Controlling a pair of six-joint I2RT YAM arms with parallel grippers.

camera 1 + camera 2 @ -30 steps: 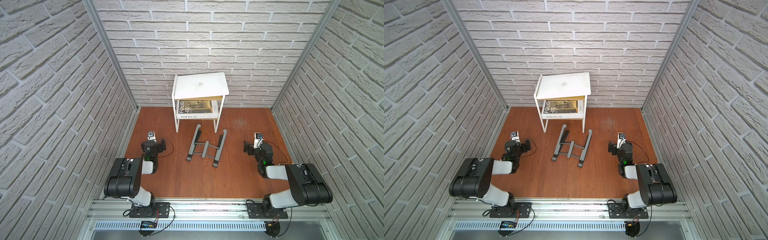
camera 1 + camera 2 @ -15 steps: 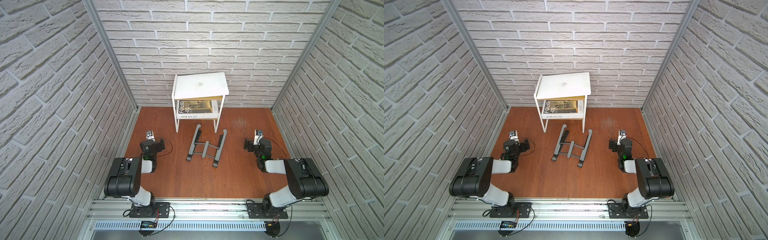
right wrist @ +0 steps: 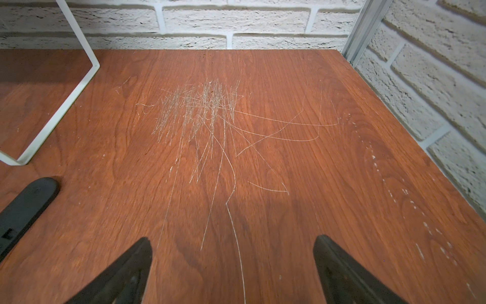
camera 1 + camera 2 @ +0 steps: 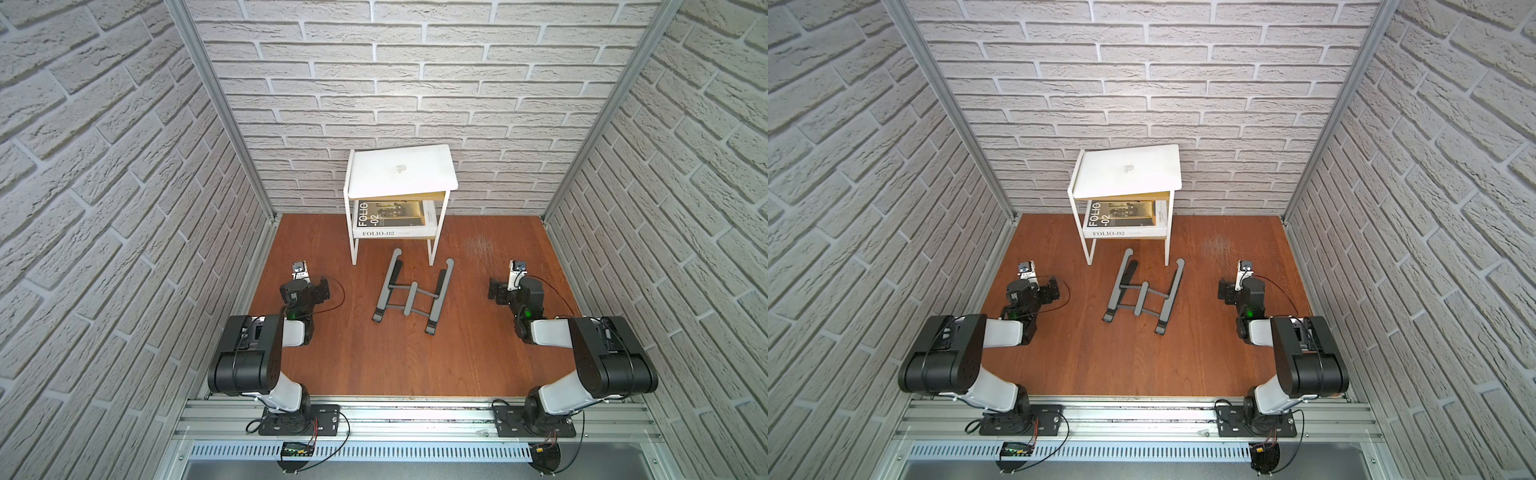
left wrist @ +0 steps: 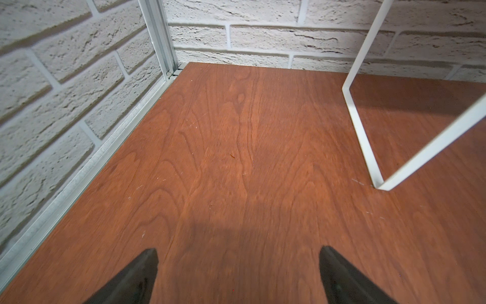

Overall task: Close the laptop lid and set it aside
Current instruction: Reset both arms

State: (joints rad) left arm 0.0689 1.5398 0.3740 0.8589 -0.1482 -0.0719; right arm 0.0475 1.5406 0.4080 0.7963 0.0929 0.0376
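Observation:
The laptop (image 4: 401,183) (image 4: 1127,183) lies flat on top of the white shelf at the back wall in both top views. The laptop lid (image 4: 419,164) is down, its silver-white outside and small grey logo facing up. My left gripper (image 5: 238,254) (image 4: 305,286) sits low over the wooden table at the left side, open, with only bare wood between its fingers. My right gripper (image 3: 232,242) (image 4: 517,286) sits likewise at the right side, open and empty. Both are well in front of the laptop and apart from it.
The white shelf (image 4: 354,249) stands mid-back, a "FOLIO-02" book (image 4: 390,216) on its lower level. A grey folding stand (image 4: 413,291) lies in the middle of the table; its tip (image 3: 26,202) shows near my right gripper. Shelf legs (image 5: 360,126) (image 3: 52,123) show in both wrist views. Brick walls enclose three sides.
The right arm has moved forward a little, away from its base; the left gripper has shifted slightly. The laptop and the stand have not moved.

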